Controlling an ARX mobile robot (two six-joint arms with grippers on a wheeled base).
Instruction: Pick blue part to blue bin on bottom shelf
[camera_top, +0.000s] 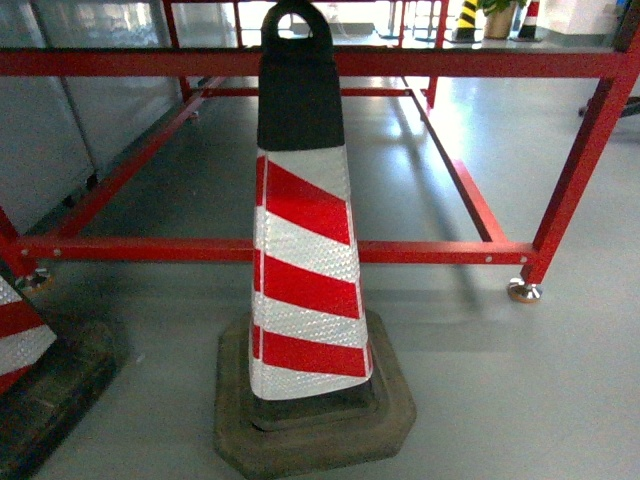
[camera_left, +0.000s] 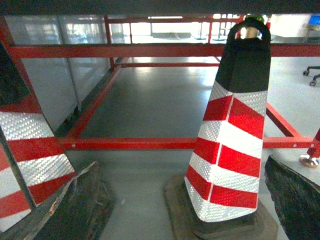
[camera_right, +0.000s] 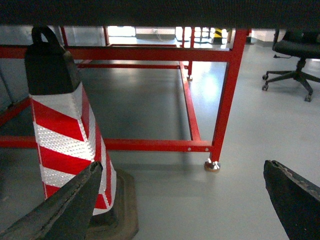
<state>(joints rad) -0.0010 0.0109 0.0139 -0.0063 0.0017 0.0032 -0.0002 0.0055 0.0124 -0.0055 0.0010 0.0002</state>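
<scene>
Cones are filling our views: a red-and-white striped traffic cone (camera_top: 305, 250) is standing on grey floor (camera_top: 520, 400) before a red steel frame (camera_top: 420, 250). Both our grippers' jaws are spreading wide, holding nothing. We are seeing no blue part, bin or shelf.

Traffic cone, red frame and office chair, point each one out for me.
Traffic cone (camera_top: 305, 290): head view, striped body.
Red frame (camera_top: 150, 250): head view, lower front bar.
Office chair (camera_right: 296, 49): right wrist view, seat.
</scene>
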